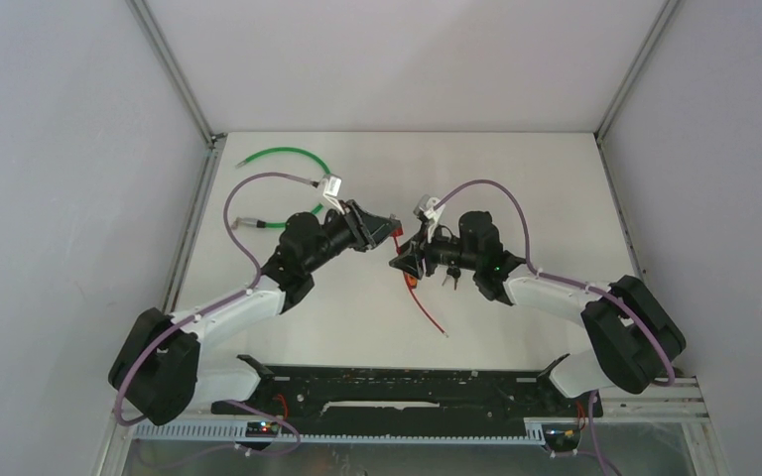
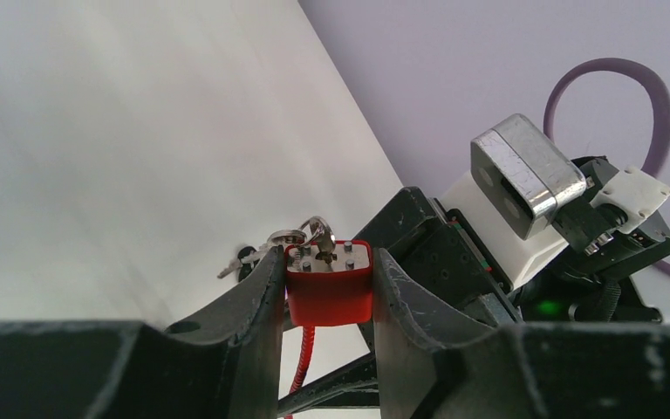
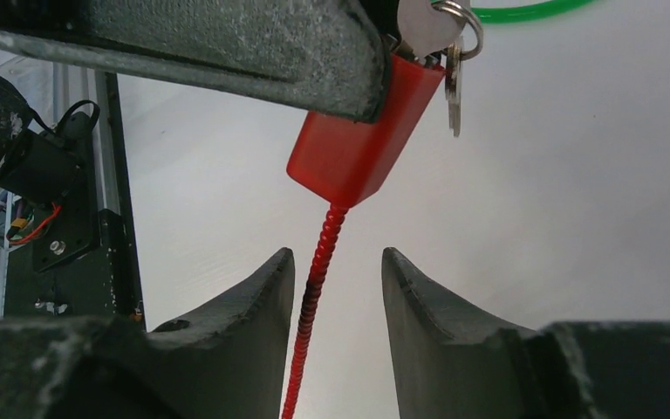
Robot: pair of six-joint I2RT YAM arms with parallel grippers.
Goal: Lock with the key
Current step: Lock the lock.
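A red padlock (image 2: 330, 292) is clamped by its body between my left gripper's (image 2: 328, 255) fingers, held above the table. A silver key (image 2: 318, 234) sits in its keyhole face, with a ring of spare keys (image 2: 249, 256) hanging beside it. In the top view the left gripper (image 1: 385, 230) meets the right gripper (image 1: 404, 263) at mid-table. My right gripper (image 3: 338, 255) is open just below the padlock (image 3: 358, 144). The lock's red cable (image 3: 314, 297) hangs between its fingers, close to the left one, not gripped. The key (image 3: 432, 22) shows at the top edge.
A green cable (image 1: 283, 154) lies at the back left of the table and shows in the right wrist view (image 3: 532, 10). The red cable (image 1: 427, 312) trails toward the front. A black rail (image 1: 407, 382) runs along the near edge. Grey walls enclose the table.
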